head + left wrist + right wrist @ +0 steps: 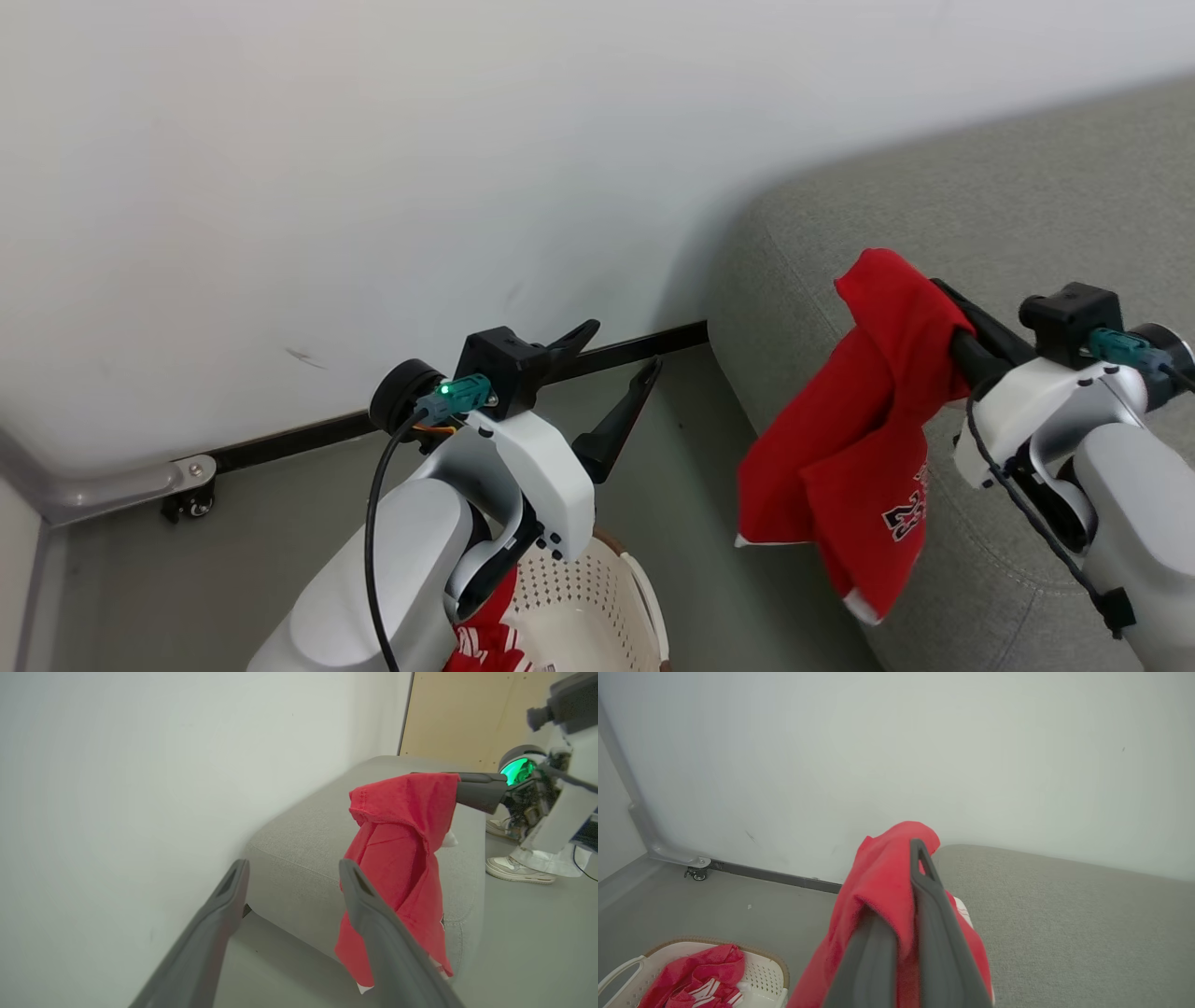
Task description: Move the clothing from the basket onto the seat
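1. We are looking down from the robot's head into the corner of a room. A pale wall [373, 140] is rising behind and a grey floor [280, 523] is lying below.
2. The right hand [903, 868] is gripping a red garment [868, 420]. Its two dark fingers are standing close together, with the fabric bunched between them and draped over them.
3. The red garment is hanging in the air at the near corner of the seat [1008, 187], a large grey woven cushion. Its lower folds are dangling down past the cushion's edge, and we cannot tell whether the cloth is touching the cushion.
4. Black-and-white print is showing low on the hanging fabric, and white trim is running along its bottom edge.
5. The left hand [624, 347] is hovering empty with its fingers spread wide. It is pointing toward the dark rail [635, 345] at the foot of the wall.
6. The basket [644, 597], cream-white with perforated sides, is sitting on the floor under the left forearm, near the seat.
7. A second red garment [696, 975] with white stripes is lying crumpled inside the basket.
8. A small caster [191, 499] is resting on the floor at the wall's left end.
9. In the left wrist view, a person's pale shoe [514, 870] is standing on the floor beyond the seat.
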Available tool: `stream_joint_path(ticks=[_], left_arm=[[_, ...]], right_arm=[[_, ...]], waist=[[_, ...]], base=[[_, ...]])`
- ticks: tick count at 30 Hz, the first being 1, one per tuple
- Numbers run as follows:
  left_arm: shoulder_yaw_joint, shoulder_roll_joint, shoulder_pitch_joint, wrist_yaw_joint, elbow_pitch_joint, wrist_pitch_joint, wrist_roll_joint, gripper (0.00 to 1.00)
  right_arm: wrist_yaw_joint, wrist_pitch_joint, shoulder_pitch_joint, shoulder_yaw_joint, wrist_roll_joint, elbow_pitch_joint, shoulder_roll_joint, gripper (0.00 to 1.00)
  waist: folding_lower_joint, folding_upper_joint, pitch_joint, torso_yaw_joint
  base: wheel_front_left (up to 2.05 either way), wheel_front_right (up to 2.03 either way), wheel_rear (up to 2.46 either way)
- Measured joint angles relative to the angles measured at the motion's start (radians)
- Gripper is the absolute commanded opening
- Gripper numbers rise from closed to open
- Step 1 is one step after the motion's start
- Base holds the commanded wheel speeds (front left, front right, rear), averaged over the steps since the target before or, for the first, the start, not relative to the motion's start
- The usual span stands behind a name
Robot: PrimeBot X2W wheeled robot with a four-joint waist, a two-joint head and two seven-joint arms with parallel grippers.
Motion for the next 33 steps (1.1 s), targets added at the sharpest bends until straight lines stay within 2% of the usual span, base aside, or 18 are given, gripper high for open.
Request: stream_joint_path(ticks=[5, 23, 29, 33], left_arm=[[-0.020, 0.000, 0.006, -0.001, -0.015, -0.013, -0.013, 1.00], [-0.105, -0.003, 0.053, -0.010, -0.069, -0.053, -0.060, 1.00], [-0.109, -0.003, 0.053, -0.008, -0.085, -0.062, -0.060, 1.00], [-0.107, -0.003, 0.053, 0.010, -0.093, -0.069, -0.058, 1.00]], right_arm=[[0.000, 0.000, 0.032, -0.051, -0.021, -0.025, -0.032, 0.00], [0.000, 0.000, 0.121, -0.150, -0.044, -0.125, -0.085, 0.00], [0.000, 0.009, 0.122, -0.155, -0.048, -0.166, -0.081, 0.00], [0.000, 0.012, 0.120, -0.135, -0.037, -0.187, -0.059, 0.00]], waist=[[0.0000, 0.0000, -0.001, -0.034], [0.0000, 0.0000, 0.008, -0.169], [0.0000, 0.0000, 0.019, -0.213], [0.0000, 0.0000, 0.032, -0.236]], base=[[0.00, 0.00, 0.00], [0.00, 0.00, 0.00], [0.00, 0.00, 0.00], [0.00, 0.00, 0.00]])
